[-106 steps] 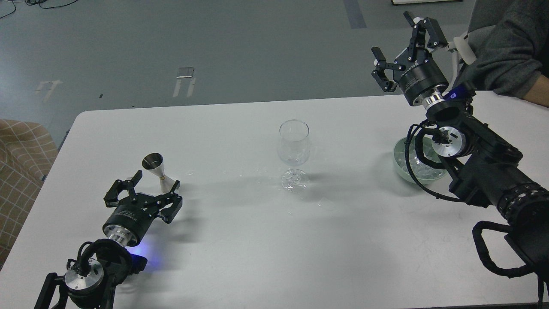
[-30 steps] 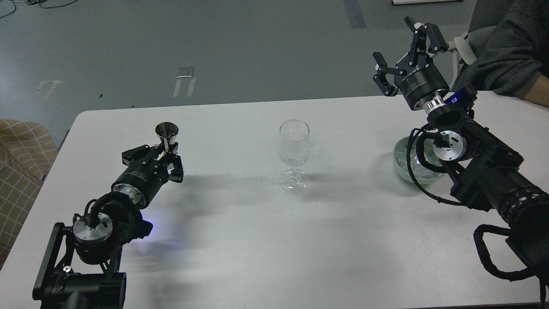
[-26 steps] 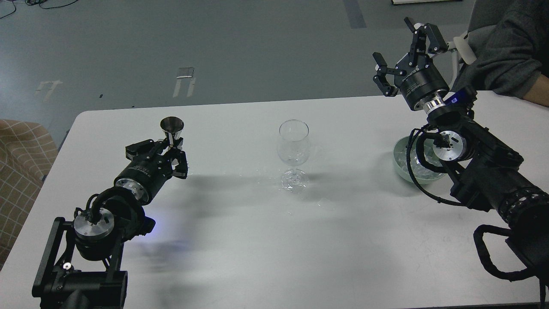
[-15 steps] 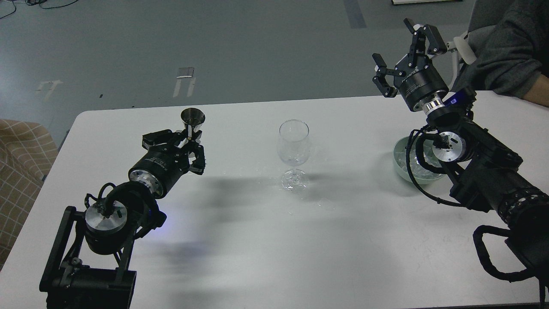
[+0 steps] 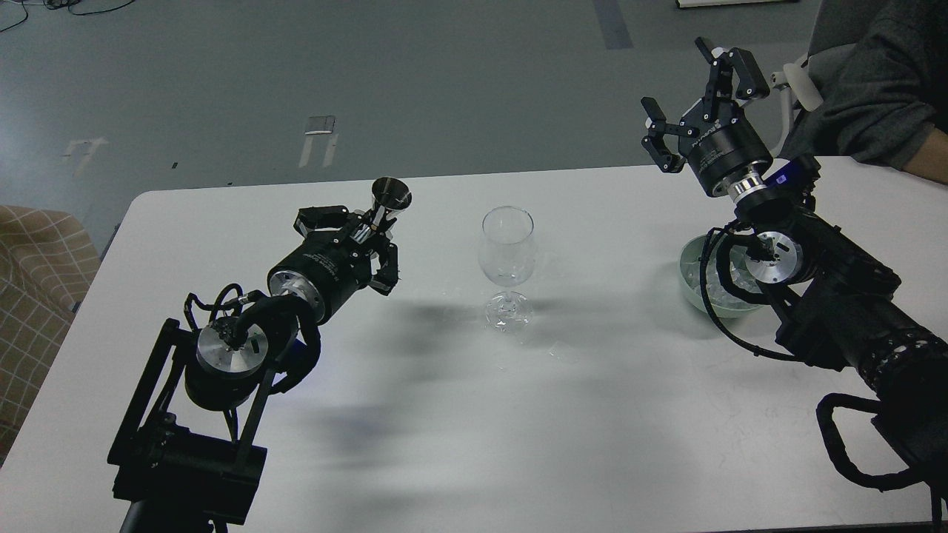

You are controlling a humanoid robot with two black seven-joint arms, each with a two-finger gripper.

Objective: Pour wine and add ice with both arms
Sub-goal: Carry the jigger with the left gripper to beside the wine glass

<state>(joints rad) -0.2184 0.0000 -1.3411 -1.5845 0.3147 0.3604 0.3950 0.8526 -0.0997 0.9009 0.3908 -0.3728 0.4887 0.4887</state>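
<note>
A clear empty wine glass (image 5: 507, 252) stands upright mid-table. My left gripper (image 5: 368, 235) is shut on a steel jigger (image 5: 388, 200) and holds it upright above the table, a little left of the glass and about level with its rim. My right gripper (image 5: 692, 92) is open and empty, raised high above the far right of the table. Below its wrist sits a pale green bowl (image 5: 692, 277) with clear ice cubes (image 5: 717, 287) inside, partly hidden by my right arm and its cables.
A person's grey-sleeved arm (image 5: 874, 96) rests on the table's far right corner, close behind my right gripper. A plaid-covered seat (image 5: 33, 281) stands off the table's left edge. Small wet spots lie around the glass's foot (image 5: 507, 311).
My left gripper closed on the jigger, lifted it off the table and carried it up and right toward the glass. My right gripper stayed raised and open, shifting only slightly.
</note>
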